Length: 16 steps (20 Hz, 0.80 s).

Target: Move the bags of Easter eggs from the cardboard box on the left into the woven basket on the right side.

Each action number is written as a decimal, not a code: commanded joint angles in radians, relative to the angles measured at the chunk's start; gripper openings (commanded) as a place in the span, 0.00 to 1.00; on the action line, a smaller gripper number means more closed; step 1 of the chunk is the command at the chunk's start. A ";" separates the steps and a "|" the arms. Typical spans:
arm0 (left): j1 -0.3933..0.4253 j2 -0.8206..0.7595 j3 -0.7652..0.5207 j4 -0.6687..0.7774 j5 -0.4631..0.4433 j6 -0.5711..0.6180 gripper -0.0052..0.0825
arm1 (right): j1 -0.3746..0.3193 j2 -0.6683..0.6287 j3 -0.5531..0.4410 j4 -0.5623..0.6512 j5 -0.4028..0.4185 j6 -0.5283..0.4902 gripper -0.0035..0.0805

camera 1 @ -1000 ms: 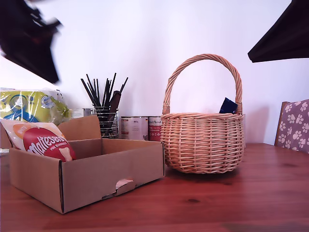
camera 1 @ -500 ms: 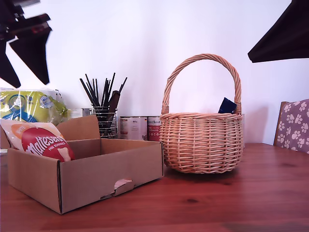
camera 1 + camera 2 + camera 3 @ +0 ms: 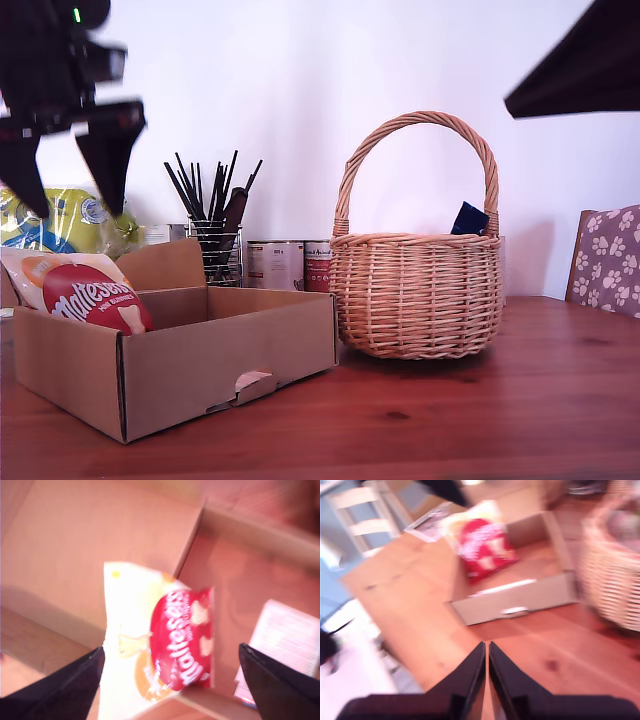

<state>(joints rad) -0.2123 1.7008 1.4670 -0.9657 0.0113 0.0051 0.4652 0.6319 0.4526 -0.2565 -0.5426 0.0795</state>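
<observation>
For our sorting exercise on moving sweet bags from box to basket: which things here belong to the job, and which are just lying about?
Belongs to the job:
cream bag with red logo
dark blue bag
cardboard box
woven basket
my first gripper

Lying about:
wire holder of black sticks
tins
yellow-green plastic pack
paw-print cushion
</observation>
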 commanded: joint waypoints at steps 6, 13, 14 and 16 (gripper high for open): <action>0.014 0.103 0.015 -0.006 -0.001 -0.005 0.95 | 0.079 0.000 0.043 -0.068 -0.005 -0.039 0.03; -0.012 0.106 0.014 -0.025 0.136 -0.006 0.95 | 0.079 0.000 0.043 -0.071 0.002 -0.054 0.03; -0.019 0.106 0.014 -0.023 0.143 -0.005 0.95 | 0.079 0.000 0.043 -0.071 0.002 -0.054 0.03; -0.039 0.106 0.014 -0.017 0.151 -0.005 0.95 | 0.078 0.000 0.043 -0.071 0.002 -0.054 0.03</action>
<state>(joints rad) -0.2459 1.7905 1.4773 -0.9871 0.1566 0.0040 0.5392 0.6323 0.4847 -0.3302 -0.5400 0.0284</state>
